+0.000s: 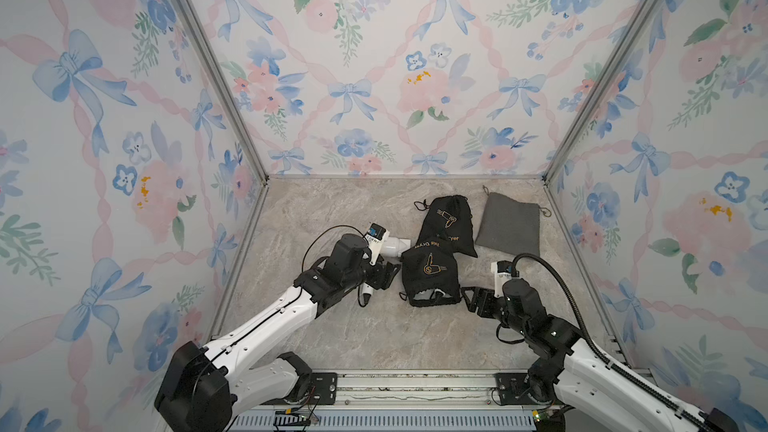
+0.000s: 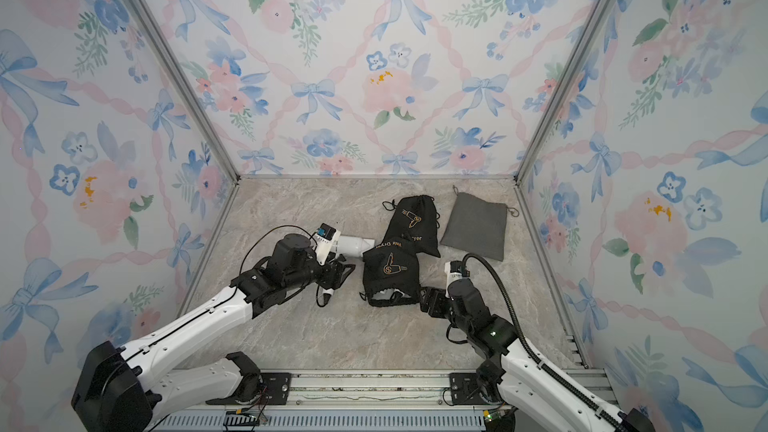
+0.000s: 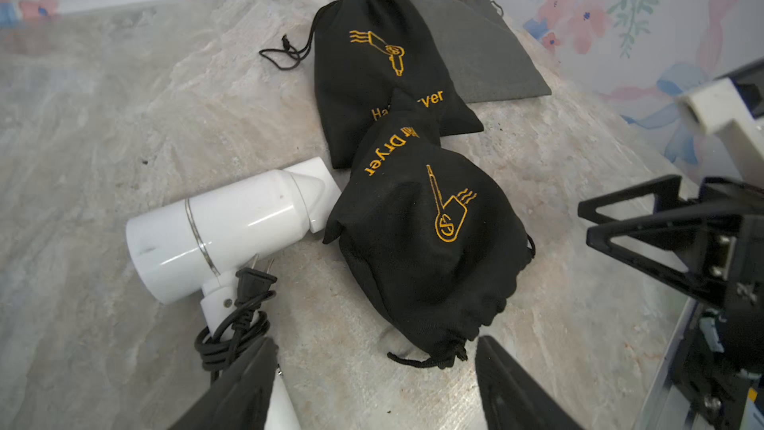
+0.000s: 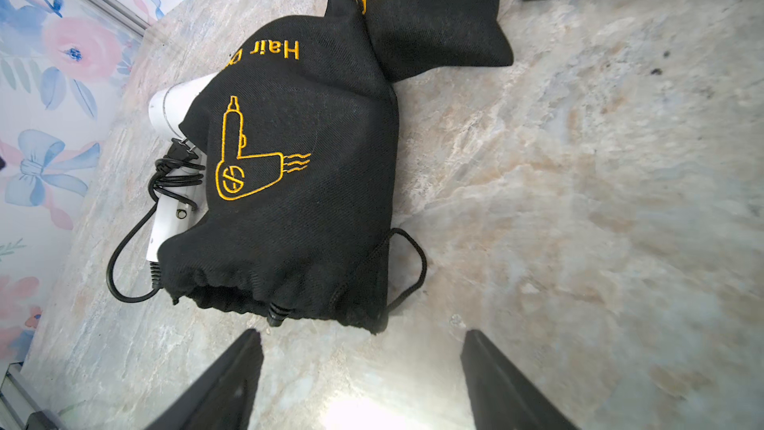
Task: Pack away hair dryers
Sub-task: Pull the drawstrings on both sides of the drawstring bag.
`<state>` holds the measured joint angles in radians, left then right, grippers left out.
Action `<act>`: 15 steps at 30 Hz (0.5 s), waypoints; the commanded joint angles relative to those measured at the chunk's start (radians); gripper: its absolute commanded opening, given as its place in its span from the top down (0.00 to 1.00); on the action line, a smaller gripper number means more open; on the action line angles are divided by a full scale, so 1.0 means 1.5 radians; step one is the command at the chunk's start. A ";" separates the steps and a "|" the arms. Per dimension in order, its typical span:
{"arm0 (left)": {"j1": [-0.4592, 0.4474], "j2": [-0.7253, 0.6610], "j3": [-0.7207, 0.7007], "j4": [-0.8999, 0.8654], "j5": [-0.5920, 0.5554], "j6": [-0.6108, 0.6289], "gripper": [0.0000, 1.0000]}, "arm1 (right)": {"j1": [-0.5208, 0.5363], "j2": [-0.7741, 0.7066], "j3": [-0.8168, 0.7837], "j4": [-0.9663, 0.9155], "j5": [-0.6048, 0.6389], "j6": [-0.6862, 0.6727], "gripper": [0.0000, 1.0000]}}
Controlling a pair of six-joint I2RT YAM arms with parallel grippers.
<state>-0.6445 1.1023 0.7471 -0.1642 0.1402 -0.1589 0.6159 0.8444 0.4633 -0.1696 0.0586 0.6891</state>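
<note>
Left wrist view: a white dryer lies on the surface left of centre. Its nozzle touches a bulging black pouch, and its cord is bundled round the handle. Just above that handle the left gripper hovers, jaws spread, gripping nothing. At the pouch's mouth the right gripper is likewise spread and empty. A flatter black pouch and a grey pouch lie toward the far right corner.

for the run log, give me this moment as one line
left gripper: open, empty | right gripper: open, empty | white hair dryer: unbagged, beside near black pouch | grey pouch: flat
</note>
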 commanded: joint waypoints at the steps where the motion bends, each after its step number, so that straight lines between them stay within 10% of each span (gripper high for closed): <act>1: -0.026 -0.004 -0.003 -0.044 0.035 0.149 0.25 | -0.007 0.008 0.023 0.009 -0.003 -0.014 0.21; 15: -0.115 0.142 -0.064 0.019 -0.066 0.276 0.29 | -0.050 -0.038 -0.020 0.050 -0.028 0.001 0.21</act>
<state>-0.8070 1.2881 0.6968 -0.1703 0.0925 0.1997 0.5575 0.7959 0.4580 -0.1257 0.0360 0.6888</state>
